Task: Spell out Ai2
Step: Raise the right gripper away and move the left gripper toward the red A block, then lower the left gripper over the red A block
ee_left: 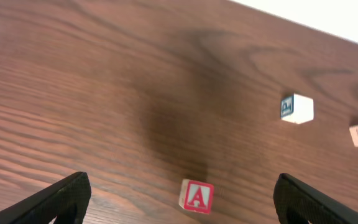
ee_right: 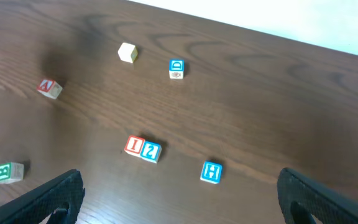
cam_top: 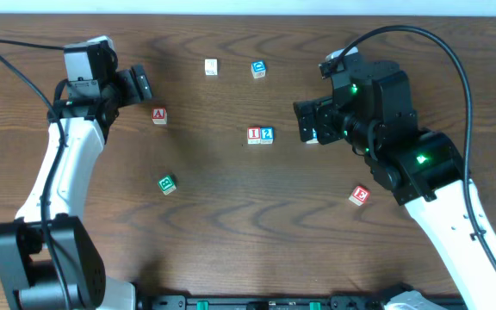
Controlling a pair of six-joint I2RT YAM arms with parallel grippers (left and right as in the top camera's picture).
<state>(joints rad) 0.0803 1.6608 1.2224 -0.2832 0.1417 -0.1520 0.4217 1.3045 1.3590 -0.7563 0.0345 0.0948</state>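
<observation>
The red-bordered A cube (cam_top: 159, 115) lies alone on the left of the table, just right of my open left gripper (cam_top: 138, 85). In the left wrist view the A cube (ee_left: 197, 196) sits low between the wide-spread fingers of the left gripper (ee_left: 180, 188), touching neither. The red I cube (cam_top: 253, 134) and the blue 2 cube (cam_top: 267, 134) stand side by side at the table's middle. My right gripper (cam_top: 306, 121) hovers open to their right. Its wrist view shows the I cube (ee_right: 134, 146) and 2 cube (ee_right: 150, 151) ahead of the empty right gripper (ee_right: 179, 190).
A blue H cube (ee_right: 211, 172) lies far below the right gripper. A blue D cube (cam_top: 258, 69) and a plain white cube (cam_top: 211, 66) sit at the back. A green cube (cam_top: 167, 183) lies front left, and a red-lettered cube (cam_top: 359, 195) front right.
</observation>
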